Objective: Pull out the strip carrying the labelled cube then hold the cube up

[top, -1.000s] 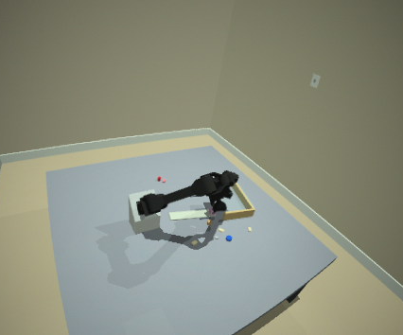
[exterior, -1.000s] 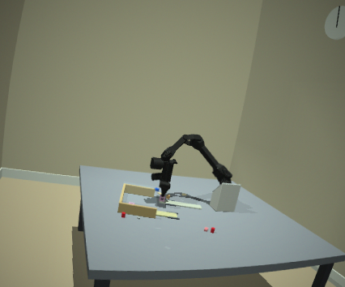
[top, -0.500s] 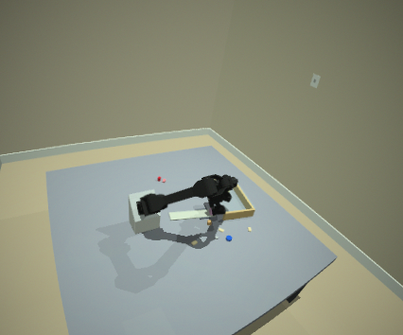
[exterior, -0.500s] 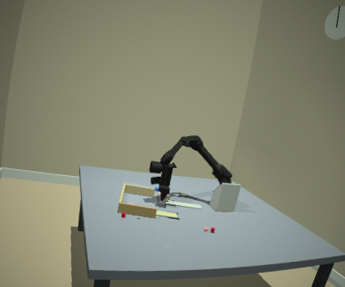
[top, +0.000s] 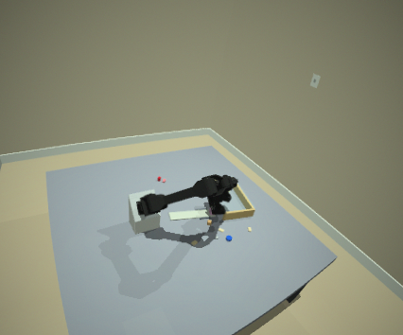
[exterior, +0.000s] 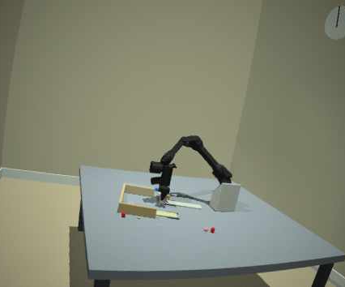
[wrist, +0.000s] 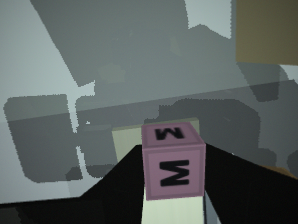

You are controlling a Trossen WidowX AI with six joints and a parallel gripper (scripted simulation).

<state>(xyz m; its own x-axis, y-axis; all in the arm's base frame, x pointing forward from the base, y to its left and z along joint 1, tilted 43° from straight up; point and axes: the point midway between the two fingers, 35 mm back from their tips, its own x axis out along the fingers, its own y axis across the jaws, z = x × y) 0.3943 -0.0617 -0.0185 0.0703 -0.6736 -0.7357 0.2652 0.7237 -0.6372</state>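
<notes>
My gripper (top: 209, 211) (exterior: 162, 200) (wrist: 167, 149) is shut on the pink labelled cube (wrist: 175, 172), one finger on each side. The cube shows a black M on its top and on its near face. The pale, long strip (top: 183, 216) (exterior: 189, 205) (wrist: 172, 214) lies under and behind the cube, running from the wooden frame's open side toward the arm's base. Whether the cube touches the strip or is slightly above it, I cannot tell. A yellowish strip (exterior: 167, 214) sticks out beside the frame's near wall in the exterior view.
The wooden frame (top: 243, 214) (exterior: 137, 209) (wrist: 267, 35) stands around the far ends. A pale block (top: 145, 225) (exterior: 225, 199) is at the arm's base. An orange piece (top: 209, 222) (exterior: 168, 196) and a blue piece (top: 229, 238) (exterior: 156, 189) lie nearby. A red piece (exterior: 123, 215) is beside the frame.
</notes>
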